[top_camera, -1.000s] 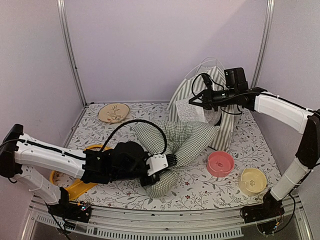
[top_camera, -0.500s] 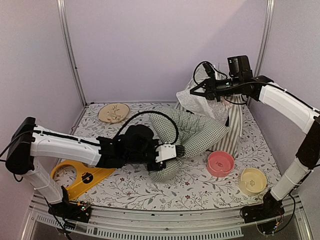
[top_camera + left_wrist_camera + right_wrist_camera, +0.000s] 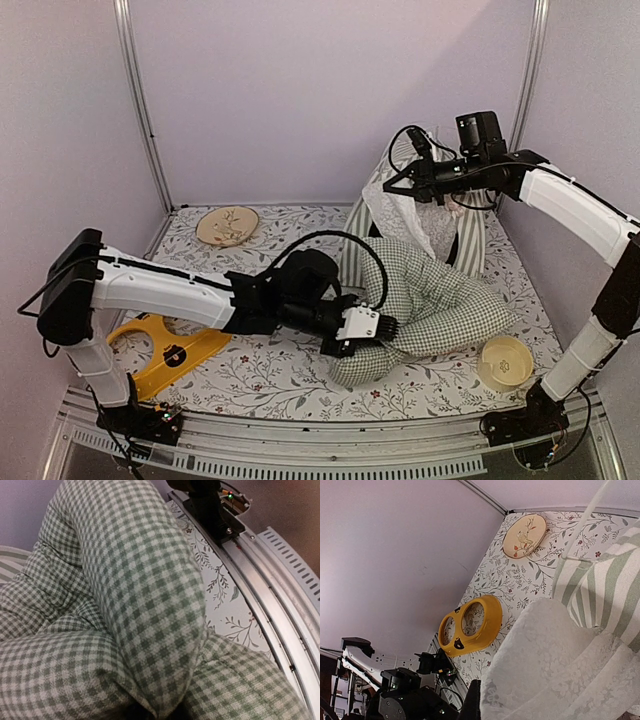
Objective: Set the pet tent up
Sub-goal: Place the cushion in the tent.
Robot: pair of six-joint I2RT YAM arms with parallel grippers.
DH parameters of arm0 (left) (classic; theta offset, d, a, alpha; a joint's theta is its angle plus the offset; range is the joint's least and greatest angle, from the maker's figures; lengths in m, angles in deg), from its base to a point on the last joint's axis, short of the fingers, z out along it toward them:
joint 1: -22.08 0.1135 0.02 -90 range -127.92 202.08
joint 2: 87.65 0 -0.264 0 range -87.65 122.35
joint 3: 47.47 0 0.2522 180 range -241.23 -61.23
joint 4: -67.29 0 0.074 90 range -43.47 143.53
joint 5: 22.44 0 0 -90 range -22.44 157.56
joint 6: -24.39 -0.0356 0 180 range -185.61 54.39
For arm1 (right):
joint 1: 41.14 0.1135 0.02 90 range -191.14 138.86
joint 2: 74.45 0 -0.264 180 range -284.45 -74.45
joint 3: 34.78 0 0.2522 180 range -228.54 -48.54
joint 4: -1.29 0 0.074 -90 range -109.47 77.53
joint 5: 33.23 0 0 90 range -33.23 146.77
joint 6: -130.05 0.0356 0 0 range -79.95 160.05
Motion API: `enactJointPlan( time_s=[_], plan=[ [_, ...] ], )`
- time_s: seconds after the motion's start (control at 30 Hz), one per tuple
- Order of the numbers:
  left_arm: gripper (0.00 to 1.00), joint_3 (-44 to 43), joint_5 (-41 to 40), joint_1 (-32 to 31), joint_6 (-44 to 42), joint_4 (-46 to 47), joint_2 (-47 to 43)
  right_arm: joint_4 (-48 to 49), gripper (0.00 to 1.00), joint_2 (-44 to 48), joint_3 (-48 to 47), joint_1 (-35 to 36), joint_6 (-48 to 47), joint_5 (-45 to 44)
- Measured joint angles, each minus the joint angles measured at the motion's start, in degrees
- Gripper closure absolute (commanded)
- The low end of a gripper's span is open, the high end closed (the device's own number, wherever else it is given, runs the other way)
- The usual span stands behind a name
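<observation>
Right wrist: pet tent [image 3: 600, 592] striped fabric, lacy mesh; left wrist: cushion [image 3: 150, 605] puffy gingham.

Your left gripper [image 3: 388, 326] is clamped on the bunched green checked cushion [image 3: 440, 300] mid-table. Your right gripper [image 3: 392, 187] holds the pet tent [image 3: 425, 225] up by its white mesh, back right. A cream bowl [image 3: 503, 362] sits just beside the cushion; a yellow stand [image 3: 165, 350] lies front left.

the bench [image 3: 275, 378] is covered in a leafy floral print and enclosed by plain lilac walls [image 3: 330, 90] and metal posts [image 3: 140, 100].
</observation>
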Motion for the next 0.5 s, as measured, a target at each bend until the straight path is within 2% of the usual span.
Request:
enactJointPlan(
  time_s=[0.23,0.37,0.5],
  plan=[
    [1.0,-8.4,13.2,5.3,1.6,-1.4,7.0,-0.4,1.0,0.0,-0.7,0.0,-0.2,0.2],
    [1.0,-15.9,21.3,11.4,5.6,-1.7,12.5,-0.6,1.0,0.0,-0.7,0.0,-0.2,0.3],
    [1.0,-27.1,28.0,16.8,12.3,-3.1,20.8,-0.5,1.0,0.0,-0.6,0.0,-0.2,0.3]
  ],
)
